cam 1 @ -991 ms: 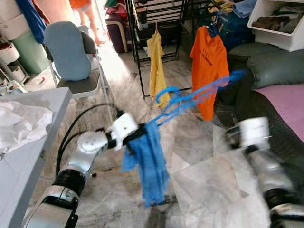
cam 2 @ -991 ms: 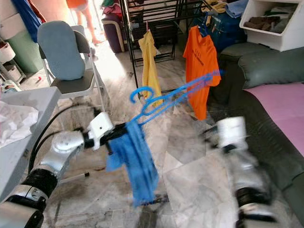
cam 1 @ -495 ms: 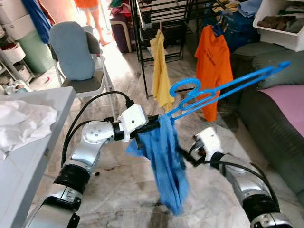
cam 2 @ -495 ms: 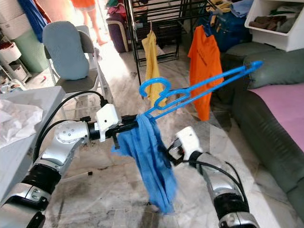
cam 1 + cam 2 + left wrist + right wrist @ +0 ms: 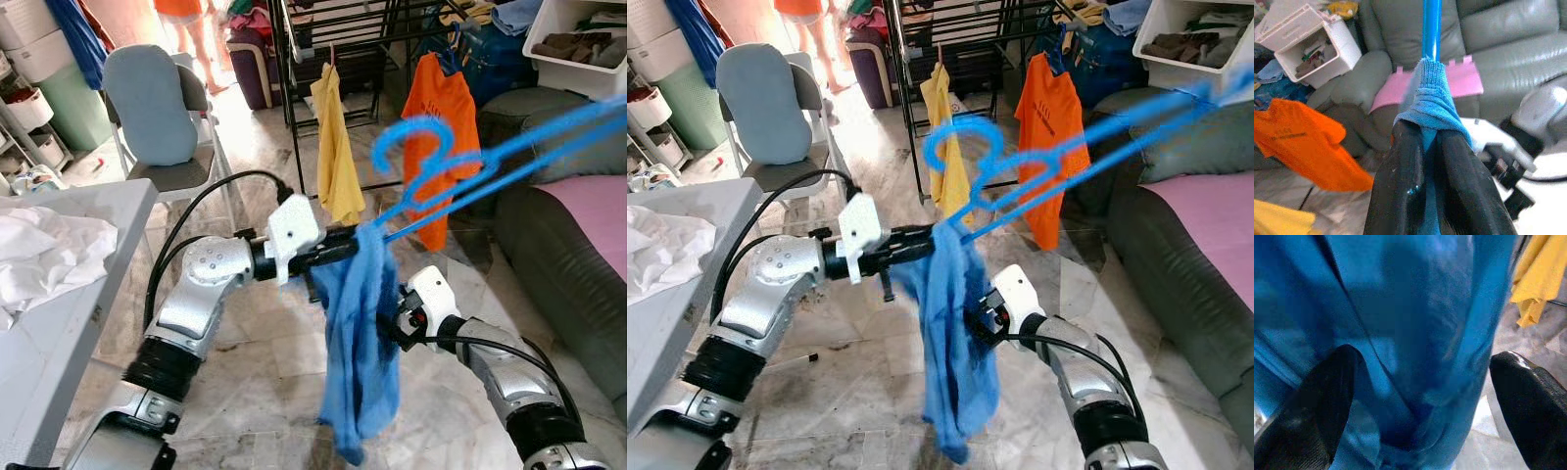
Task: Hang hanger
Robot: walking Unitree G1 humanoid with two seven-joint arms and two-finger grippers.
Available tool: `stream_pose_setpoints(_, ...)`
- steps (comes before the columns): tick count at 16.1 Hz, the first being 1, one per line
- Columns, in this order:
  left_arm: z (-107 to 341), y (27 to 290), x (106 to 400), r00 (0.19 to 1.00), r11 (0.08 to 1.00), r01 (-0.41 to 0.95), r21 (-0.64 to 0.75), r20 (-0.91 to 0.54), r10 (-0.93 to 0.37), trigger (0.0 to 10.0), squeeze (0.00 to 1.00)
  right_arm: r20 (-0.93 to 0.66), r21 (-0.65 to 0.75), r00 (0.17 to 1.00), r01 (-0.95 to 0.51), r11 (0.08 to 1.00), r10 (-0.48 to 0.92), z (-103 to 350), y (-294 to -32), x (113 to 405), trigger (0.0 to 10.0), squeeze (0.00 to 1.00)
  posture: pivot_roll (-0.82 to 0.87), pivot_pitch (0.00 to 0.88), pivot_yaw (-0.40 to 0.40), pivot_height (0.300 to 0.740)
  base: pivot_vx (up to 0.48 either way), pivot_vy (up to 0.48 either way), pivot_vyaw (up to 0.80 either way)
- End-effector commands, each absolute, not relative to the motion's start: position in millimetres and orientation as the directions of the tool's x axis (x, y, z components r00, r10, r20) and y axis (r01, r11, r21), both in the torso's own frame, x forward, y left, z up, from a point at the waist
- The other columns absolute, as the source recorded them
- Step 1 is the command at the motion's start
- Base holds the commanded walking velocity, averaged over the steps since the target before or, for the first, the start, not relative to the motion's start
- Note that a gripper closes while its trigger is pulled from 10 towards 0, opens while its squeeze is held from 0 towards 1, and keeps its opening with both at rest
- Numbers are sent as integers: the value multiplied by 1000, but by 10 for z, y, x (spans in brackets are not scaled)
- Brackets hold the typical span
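Observation:
A blue plastic hanger [image 5: 490, 174] slants up to the right in front of me, its hook [image 5: 416, 147] uppermost. A blue cloth [image 5: 358, 362] hangs from its lower end. My left gripper [image 5: 345, 251] is shut on that end of the hanger and the cloth bunched over it; the left wrist view shows its black fingers [image 5: 1400, 186] pinching the cloth [image 5: 1431, 98] around the bar [image 5: 1431, 29]. My right gripper [image 5: 396, 323] is open at the hanging cloth's right side. Its fingers [image 5: 1308, 416] stand wide apart around the cloth [image 5: 1415, 308].
A black drying rack [image 5: 292, 98] stands ahead with a yellow garment [image 5: 335, 157] and an orange shirt [image 5: 441, 108] hung on it. A grey chair [image 5: 152, 108] and a grey table [image 5: 59, 323] with white cloth are left, a sofa [image 5: 578, 255] right. A person's legs [image 5: 186, 20] show far back.
My left arm has lifted the hanger and cloth up and to the right. My right arm has swung in from the right to the hanging cloth.

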State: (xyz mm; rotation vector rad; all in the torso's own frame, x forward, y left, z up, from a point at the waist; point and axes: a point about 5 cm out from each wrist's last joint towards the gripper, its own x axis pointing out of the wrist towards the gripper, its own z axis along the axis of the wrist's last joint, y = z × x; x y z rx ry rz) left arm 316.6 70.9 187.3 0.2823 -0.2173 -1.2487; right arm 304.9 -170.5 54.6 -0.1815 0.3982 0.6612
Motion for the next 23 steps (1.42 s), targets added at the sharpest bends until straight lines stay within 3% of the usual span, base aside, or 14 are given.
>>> stream_pose_setpoints(1,2118,761,3167,295,303,894,329,76,-953,0,0,-423,-30,711,-630,776,562,505,-1624,3065,10000,0,-109,0,120,740,0,0,0)
stream_pose_setpoints(4,2378,752,3117,275,312,909,277,165,-947,0,0,-492,-7,725,-556,831,481,279,-1692,3003,10000,0,-96,0,108,740,0,0,0)
stream_pose_setpoints(5,2380,769,3112,276,312,911,270,165,-947,0,0,-495,-2,734,-536,844,465,267,-1715,3001,8196,0,-96,0,107,740,0,0,0)
stream_pose_setpoints(6,2386,794,3107,284,321,912,254,171,-943,0,0,-505,-9,742,-516,856,442,255,-1767,2995,2510,0,-101,0,101,740,0,0,0)
stream_pose_setpoints(7,2394,821,3104,289,325,915,241,172,-942,0,0,-511,-20,751,-498,867,419,246,-1836,2984,0,0,-103,0,97,740,0,0,0)
stream_pose_setpoints(12,2404,938,3126,347,377,902,208,167,-923,0,0,-530,-34,803,-340,940,272,208,-2335,2867,0,0,-113,0,90,740,0,0,0)
stream_pose_setpoints(15,2228,1063,3187,413,426,882,201,105,-905,0,0,-515,-91,853,-156,984,87,287,-2757,2814,0,0,-134,0,88,740,0,0,0)
stream_pose_setpoints(17,2157,1116,3203,432,438,875,205,79,-899,0,0,-492,-111,870,-90,990,24,358,-2884,2829,0,0,-138,0,88,740,0,0,0)
stream_pose_setpoints(19,1843,1318,3211,456,444,882,158,-50,-889,0,0,-327,-105,930,138,985,-166,800,-3222,3019,0,0,-138,0,88,740,0,0,0)
stream_pose_setpoints(23,1425,1604,3147,464,461,885,64,-195,-864,0,0,-87,-20,960,267,964,-267,1471,-3367,3308,0,0,-149,0,79,740,0,0,0)
